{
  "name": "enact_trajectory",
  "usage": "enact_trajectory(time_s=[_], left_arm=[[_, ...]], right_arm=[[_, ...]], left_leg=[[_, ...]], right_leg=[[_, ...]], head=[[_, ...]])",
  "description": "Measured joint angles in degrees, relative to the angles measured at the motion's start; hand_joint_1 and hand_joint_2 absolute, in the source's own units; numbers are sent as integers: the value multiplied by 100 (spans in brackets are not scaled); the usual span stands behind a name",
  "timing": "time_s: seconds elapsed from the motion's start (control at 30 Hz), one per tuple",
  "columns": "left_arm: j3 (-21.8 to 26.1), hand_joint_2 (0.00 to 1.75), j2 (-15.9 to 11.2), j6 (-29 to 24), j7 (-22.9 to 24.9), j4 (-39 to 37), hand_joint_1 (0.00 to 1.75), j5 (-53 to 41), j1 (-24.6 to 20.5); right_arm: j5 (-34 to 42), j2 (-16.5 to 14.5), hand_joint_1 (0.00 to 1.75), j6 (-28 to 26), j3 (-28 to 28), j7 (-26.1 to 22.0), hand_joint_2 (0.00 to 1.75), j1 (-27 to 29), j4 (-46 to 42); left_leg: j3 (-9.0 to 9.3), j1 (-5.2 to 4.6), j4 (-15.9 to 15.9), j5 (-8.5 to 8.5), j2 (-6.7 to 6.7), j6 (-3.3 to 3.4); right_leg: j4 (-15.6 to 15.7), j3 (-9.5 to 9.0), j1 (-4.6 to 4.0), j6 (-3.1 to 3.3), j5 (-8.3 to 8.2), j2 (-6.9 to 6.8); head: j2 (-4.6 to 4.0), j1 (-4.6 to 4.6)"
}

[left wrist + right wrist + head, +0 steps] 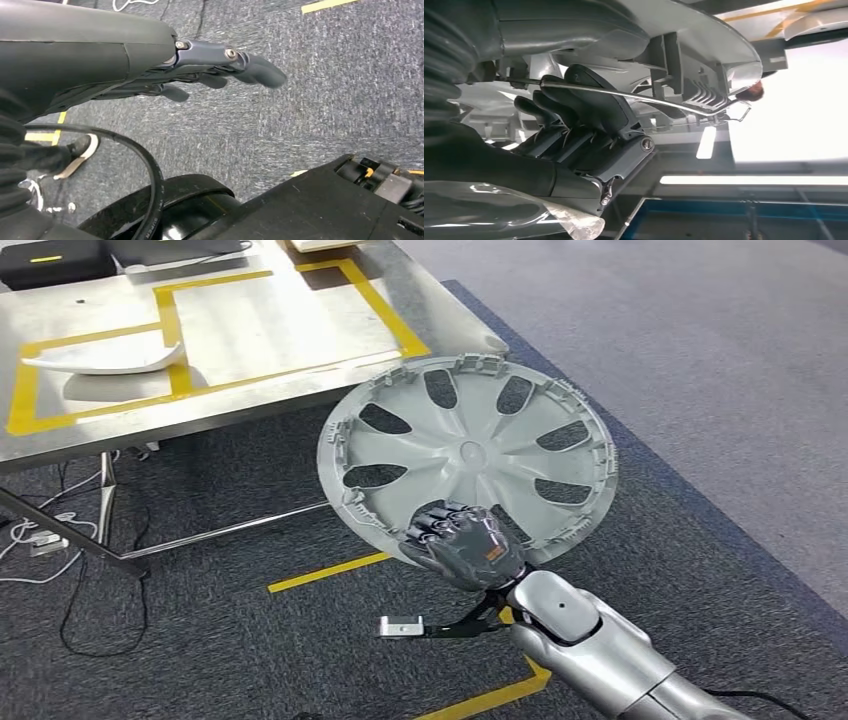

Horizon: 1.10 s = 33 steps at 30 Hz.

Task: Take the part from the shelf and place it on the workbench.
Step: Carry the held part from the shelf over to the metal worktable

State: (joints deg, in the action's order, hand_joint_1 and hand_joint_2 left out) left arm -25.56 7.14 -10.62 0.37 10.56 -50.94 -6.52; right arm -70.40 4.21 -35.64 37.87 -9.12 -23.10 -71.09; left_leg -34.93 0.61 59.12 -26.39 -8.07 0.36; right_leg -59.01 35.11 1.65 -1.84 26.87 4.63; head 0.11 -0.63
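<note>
**Robot holds a big wheel cover next to the table**

On the left is a shiny metal workbench (pixel 250 390) with yellow tape lines (pixel 170 325) on top. A white curved piece (pixel 105 355) lies on it, inside the tape lines. A black box (pixel 55 260) sits at the far edge. White cables (pixel 40 540) lie on the grey carpet (pixel 200 640) under the workbench.

The left hand (pixel 220 70) hangs over the carpet. Its fingers are loosely stretched out and it holds nothing.

Further right is the part, a round grey wheel cover (pixel 470 455) with holes in it. It is up in the air, tilted, just beside the workbench corner. The right hand (pixel 462 543) grips its near rim, with fingers (pixel 574 107) curled around the edge.
</note>
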Motion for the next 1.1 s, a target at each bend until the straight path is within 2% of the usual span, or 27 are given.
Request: enact_trajectory(time_s=[0.03, 0.07, 0.1, 0.17, 0.2, 0.23, 0.27, 0.3, 0.33, 0.4, 0.43, 0.47, 0.53, 0.6, 0.63, 0.7, 0.73, 0.77, 0.8, 0.83, 0.87, 0.9, 0.93, 0.97, 1.03, 1.1], left_arm=[[-1, 175, -4, 1, -2, 0, 0, -7, 1], [-2, 175, -6, 2, -4, 0, 0, -11, -2], [-3, 175, -7, 4, -4, 0, 0, -15, -10], [-2, 175, -8, 4, -4, 2, 0, -18, -45], [-2, 175, -9, 5, -4, 3, 0, -18, -67], [-1, 175, -11, 5, -4, 5, 0, -17, -84], [-1, 175, -11, 6, -4, 6, 0, -17, -92], [-2, 175, -11, 7, -1, 7, 0, -19, -88], [-3, 175, -11, 12, 5, 7, 0, -23, -72], [-4, 175, -20, 25, 19, 7, 0, -38, -26], [-4, 175, -24, 31, 21, 7, 0, -44, -8], [-3, 175, -28, 34, 22, 7, 0, -48, 3], [-2, 175, -27, 37, 22, 7, 0, -50, 4], [-2, 175, -21, 38, 22, 7, 0, -58, 1], [-3, 175, -18, 40, 22, 7, 0, -62, 0], [-4, 175, -17, 45, 22, 7, 0, -69, -2], [-4, 175, -17, 48, 22, 7, 0, -71, -1], [-4, 175, -17, 49, 22, 7, 0, -74, -1], [-4, 175, -16, 50, 22, 7, 0, -77, -1], [-4, 175, -16, 51, 22, 7, 0, -80, -1], [-4, 175, -15, 51, 22, 7, 0, -83, -1], [-4, 175, -15, 53, 22, 7, 0, -85, -2], [-4, 175, -16, 55, 22, 7, 0, -87, -3], [-4, 175, -19, 57, 22, 7, 0, -89, -2], [-4, 175, -24, 61, 24, 7, 0, -91, -4], [-4, 175, -27, 60, 27, 7, 0, -94, -8]], right_arm=[[-8, -3, 175, -2, 8, -13, 175, -9, -14], [-12, -5, 175, -7, 14, -22, 175, -22, -25], [-12, -8, 175, -16, 19, -28, 175, -32, -35], [-13, -6, 175, -35, 22, -32, 175, -38, -44], [-16, -4, 175, -44, 25, -37, 175, -37, -47], [-20, -2, 175, -51, 31, -43, 175, -35, -48], [-23, -2, 175, -59, 38, -49, 175, -35, -49], [-22, -2, 175, -66, 46, -57, 175, -36, -51], [-11, -2, 175, -71, 53, -70, 175, -40, -54], [48, -2, 175, -97, 64, -112, 175, -52, -67], [86, -2, 175, -123, 69, -136, 175, -57, -75], [114, -2, 175, -151, 74, -160, 175, -58, -80], [136, -2, 175, -186, 84, -194, 175, -61, -90], [143, -2, 175, -191, 90, -214, 175, -67, -106], [145, -1, 175, -192, 90, -219, 175, -64, -113], [148, 8, 175, -195, 90, -226, 175, -35, -114], [146, 13, 175, -197, 90, -228, 175, -13, -114], [146, 16, 175, -199, 91, -230, 175, 6, -114], [146, 16, 175, -201, 91, -230, 175, 17, -114], [147, 17, 175, -202, 92, -231, 175, 22, -114], [148, 17, 175, -202, 92, -231, 175, 23, -114], [149, 17, 175, -202, 93, -231, 175, 22, -114], [149, 17, 175, -203, 96, -231, 175, 21, -115], [149, 17, 175, -205, 98, -230, 175, 22, -115], [150, 17, 175, -211, 101, -228, 175, 23, -116], [151, 18, 175, -213, 101, -228, 175, 21, -117]], left_leg=[[-7, 6, 5, -5, -2, -35], [-33, -3, 67, -48, 106, -72], [-104, -15, 237, -144, 277, -107], [-392, -20, 875, -448, 643, -167], [-555, -12, 1230, -586, 709, -181], [-660, -7, 1471, -645, 732, -185], [-690, -6, 1558, -614, 741, -182], [-603, -7, 1395, -463, 748, -168], [-437, -12, 1057, -247, 759, -141], [-103, -46, 359, 45, 807, -62], [-12, -68, 149, 72, 828, -23], [13, -86, 71, 33, 842, 8], [32, -81, -19, 3, 835, 52], [76, -49, -83, 15, 822, 98], [99, -33, -107, 21, 818, 124], [107, -38, -107, 15, 798, 157], [112, -40, -104, 8, 782, 166], [124, -42, -101, -4, 762, 170], [142, -41, -95, -19, 743, 169], [166, -38, -85, -43, 726, 159], [187, -35, -71, -72, 711, 141], [191, -44, -41, -102, 696, 115], [182, -52, -20, -121, 685, 86], [167, -59, -5, -132, 677, 60], [153, -60, -2, -144, 673, 13], [119, -51, 132, -251, 701, -48]], right_leg=[[0, -17, -3, 21, 1, -67], [12, -45, 1, 52, 12, -145], [28, -75, 6, 81, 21, -231], [37, -121, -12, 138, 55, -414], [36, -137, -24, 152, 71, -506], [36, -153, -31, 160, 87, -592], [36, -170, -37, 163, 103, -670], [35, -195, -43, 157, 121, -724], [35, -226, -49, 147, 141, -770], [39, -258, -64, 117, 170, -828], [38, -248, -71, 94, 171, -853], [42, -228, -78, 71, 166, -872], [49, -198, -85, 8, 166, -883], [-105, -116, -79, -36, 282, -753], [-350, 12, -74, -50, 409, -658], [-1096, 406, -74, -64, 686, -517], [-1402, 599, -75, -72, 741, -492], [-1525, 710, -75, -79, 689, -481], [-1423, 711, -73, -81, 527, -478], [-1121, 609, -68, -81, 288, -477], [-746, 453, -63, -78, 82, -472], [-401, 284, -61, -73, -54, -465], [-169, 166, -62, -56, -106, -456], [-65, 104, -69, -34, -85, -447], [-26, 78, -70, 31, -52, -443], [-1, 42, -51, 93, -42, -454]], head=[[0, 1], [0, -7], [0, -24], [0, -51], [0, -54], [0, -54], [0, -56], [0, -55], [0, -54], [0, -49], [0, -52], [1, -52], [1, -57], [0, -40], [0, -26], [0, -7], [0, -4], [0, -4], [0, -4], [0, -3], [0, -2], [0, 2], [0, 2], [0, -2], [1, -12], [0, -29]])
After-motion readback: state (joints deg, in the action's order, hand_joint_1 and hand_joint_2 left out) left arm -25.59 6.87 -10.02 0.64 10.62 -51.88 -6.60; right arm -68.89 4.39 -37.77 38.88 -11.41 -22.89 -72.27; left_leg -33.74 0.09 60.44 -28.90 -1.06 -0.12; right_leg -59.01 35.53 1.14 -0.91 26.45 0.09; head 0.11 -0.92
